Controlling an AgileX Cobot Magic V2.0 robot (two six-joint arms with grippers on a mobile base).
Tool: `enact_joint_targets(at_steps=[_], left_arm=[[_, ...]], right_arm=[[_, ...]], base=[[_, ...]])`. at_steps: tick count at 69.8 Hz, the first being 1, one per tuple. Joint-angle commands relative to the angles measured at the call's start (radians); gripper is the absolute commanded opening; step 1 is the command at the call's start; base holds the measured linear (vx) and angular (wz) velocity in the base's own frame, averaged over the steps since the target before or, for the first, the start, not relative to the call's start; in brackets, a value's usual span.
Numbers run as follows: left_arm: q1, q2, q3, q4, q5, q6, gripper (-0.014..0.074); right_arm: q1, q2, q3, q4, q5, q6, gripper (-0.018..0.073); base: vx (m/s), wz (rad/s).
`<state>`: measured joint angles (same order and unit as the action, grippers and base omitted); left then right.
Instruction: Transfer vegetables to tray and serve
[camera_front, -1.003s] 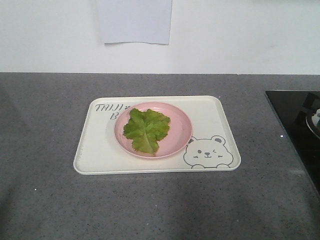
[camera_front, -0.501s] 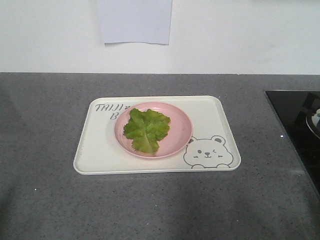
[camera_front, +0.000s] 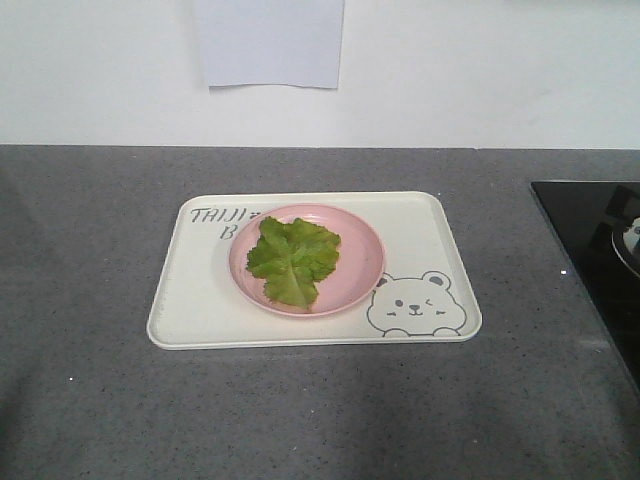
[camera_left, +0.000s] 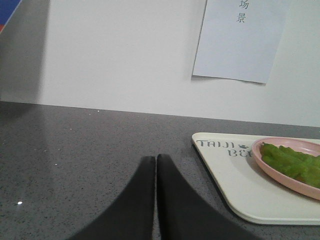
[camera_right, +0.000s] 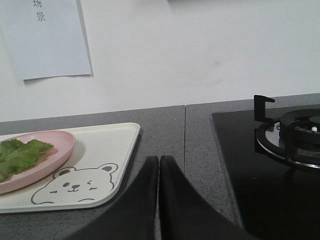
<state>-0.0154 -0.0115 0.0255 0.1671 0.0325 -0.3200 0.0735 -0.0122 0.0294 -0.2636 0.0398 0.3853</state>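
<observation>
My left gripper (camera_left: 156, 162) sits low at the frame's bottom centre, fingers pressed together, empty. The lettuce leaf (camera_front: 292, 259) lies on the pink plate (camera_front: 362, 252) mid-tray (camera_front: 195, 315), well apart. My right gripper (camera_right: 159, 162), likewise closed, is beside the gas stove (camera_right: 295, 135).

Bright green lettuce leaf (camera_front: 292, 260), pink plate (camera_front: 358, 262), cream tray (camera_front: 190, 310) with grey bear drawing (camera_front: 415, 304), speckled grey bench (camera_front: 90, 220).

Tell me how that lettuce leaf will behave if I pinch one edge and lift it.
The lettuce leaf looks thin and crinkled, so it will likely droop and fold. It lies loose on the pink plate, probably very light. Its frilly edge may tear under a hard pinch; the pale midrib seems firmer.
</observation>
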Motion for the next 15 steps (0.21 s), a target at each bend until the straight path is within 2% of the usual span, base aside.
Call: enact_joint_targets(at_steps=[1, 15], left_arm=[[0.001, -0.001, 0.022, 0.000, -0.077, -0.007, -0.0006], [0.001, -0.001, 0.022, 0.000, -0.077, -0.007, -0.0006]], right_arm=[[-0.006, -0.006, 0.013, -0.009, -0.077, -0.001, -0.0003], [-0.006, -0.006, 0.013, -0.009, -0.077, -0.001, -0.0003]], base=[[0.00, 0.00], [0.00, 0.00]])
